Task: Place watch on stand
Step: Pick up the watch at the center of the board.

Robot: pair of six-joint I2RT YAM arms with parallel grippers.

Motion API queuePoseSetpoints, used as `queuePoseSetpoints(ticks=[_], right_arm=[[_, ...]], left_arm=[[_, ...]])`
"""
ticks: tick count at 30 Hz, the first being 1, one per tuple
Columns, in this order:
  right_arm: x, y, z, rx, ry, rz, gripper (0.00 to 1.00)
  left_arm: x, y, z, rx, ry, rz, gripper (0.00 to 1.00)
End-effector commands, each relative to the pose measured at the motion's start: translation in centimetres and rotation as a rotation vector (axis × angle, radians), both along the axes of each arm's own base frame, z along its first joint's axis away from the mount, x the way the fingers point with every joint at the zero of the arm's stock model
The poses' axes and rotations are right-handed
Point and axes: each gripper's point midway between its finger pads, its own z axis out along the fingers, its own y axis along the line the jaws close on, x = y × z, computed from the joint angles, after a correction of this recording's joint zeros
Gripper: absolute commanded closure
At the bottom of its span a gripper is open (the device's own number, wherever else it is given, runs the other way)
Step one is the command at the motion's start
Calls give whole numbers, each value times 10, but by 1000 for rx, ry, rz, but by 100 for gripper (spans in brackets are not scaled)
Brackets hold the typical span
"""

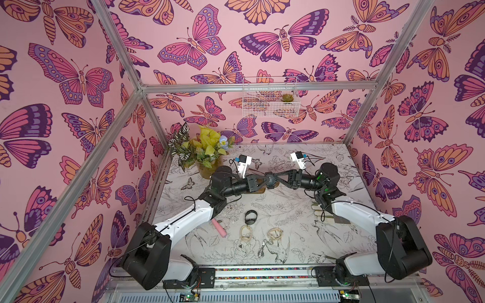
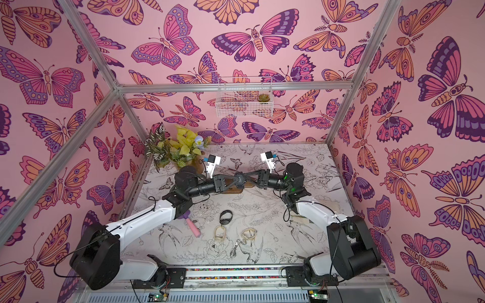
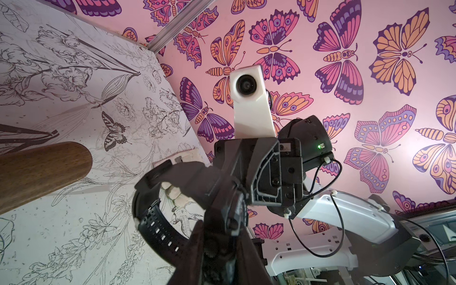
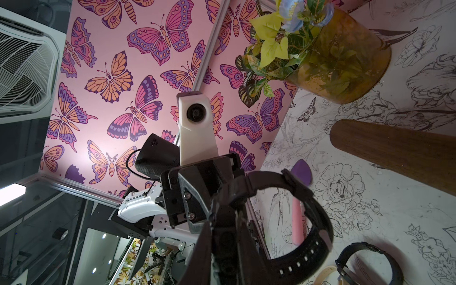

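We see both arms reaching in over the table [image 1: 294, 210], their fingers pointing at each other; between them hangs the black watch [image 1: 271, 181], taken from both sides and lifted clear of the tabletop. The left gripper [image 1: 266, 181] is drawn in narrow and holds the watch at its case; in the left wrist view its dark fingers [image 3: 192, 256] pinch the case while the strap [image 3: 158, 222] curves out in a loop. The right gripper [image 1: 277, 180] is drawn in just as narrow on the same watch; in the right wrist view its fingers [image 4: 202, 256] close in on the case from the opposite side.

The watch sits just above the stand [image 2: 248, 185], which lies crosswise under both grippers in both top views; the strap is not around the bar [image 4: 394, 158]; in each wrist view a rounded end of the bar lies beside the loop and apart from it.

Nearer the arm bases we find a second black watch [image 1: 251, 217] lying on the table; closer still lie one cream band [image 1: 246, 233] and another cream band [image 1: 275, 233], near each other; a pink stick [image 1: 220, 227] lies by the left arm. A plant [image 1: 207, 152] stands at the far left corner; a wire basket [image 1: 269, 110] hangs on the back wall.
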Motion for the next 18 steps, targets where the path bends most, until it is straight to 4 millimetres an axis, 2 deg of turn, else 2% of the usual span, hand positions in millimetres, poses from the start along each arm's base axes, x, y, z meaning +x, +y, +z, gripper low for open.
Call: queuePoseSetpoints(ticks=[1, 2, 4, 7, 8, 11, 12, 18], right_arm=[[-10, 7, -5, -23, 26, 52, 84], [-11, 7, -6, -28, 27, 55, 76], [-13, 9, -8, -43, 23, 61, 68], [-17, 10, -12, -69, 15, 67, 63], [-19, 11, -12, -75, 9, 72, 63], [-20, 11, -11, -79, 6, 74, 75], [-20, 11, -11, -79, 3, 74, 75], [-20, 11, -10, -80, 4, 74, 66]], left_arm=[[4, -6, 14, -13, -89, -16, 100], [4, -6, 13, -13, -86, -16, 100], [4, -7, 14, -16, -84, -17, 100], [5, -7, 14, -18, -84, -17, 100], [5, -7, 14, -18, -84, -17, 100], [4, -7, 15, -20, -82, -19, 100], [4, -7, 15, -20, -81, -19, 100], [3, -6, 17, -24, -86, -20, 100]])
